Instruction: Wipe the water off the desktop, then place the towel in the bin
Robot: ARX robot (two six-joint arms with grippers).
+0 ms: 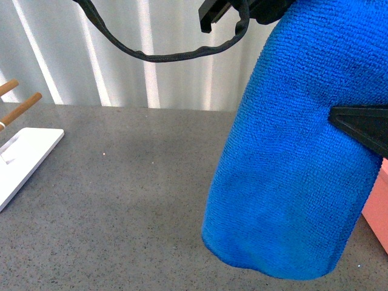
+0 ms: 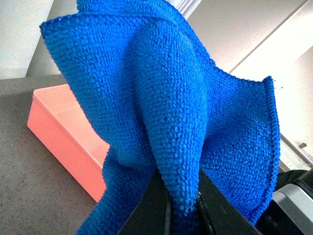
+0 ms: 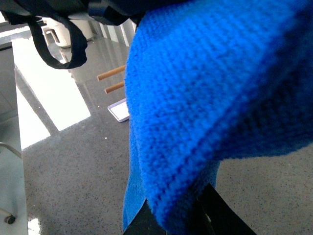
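Pinching a fold of the blue towel (image 1: pixel 291 151) in the left claw (image 2: pixel 180 198), fingers closed on the cloth. Hanging it in the air above the grey speckled desk (image 1: pixel 121 200), near the salmon-pink bin (image 2: pixel 63 127) on the right. Straddling draped cloth with the right claw (image 3: pixel 178 213) too; clamped or loose, cannot tell. Far left on the desk: white tray (image 1: pixel 24 157) with wooden pegs (image 1: pixel 21 109).

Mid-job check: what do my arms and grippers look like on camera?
The left gripper has matte black, flat, angular fingers. The right gripper has similar black fingers, tapering to wedges. A black fabric-sleeved cable hangs in a loop from the black left arm.
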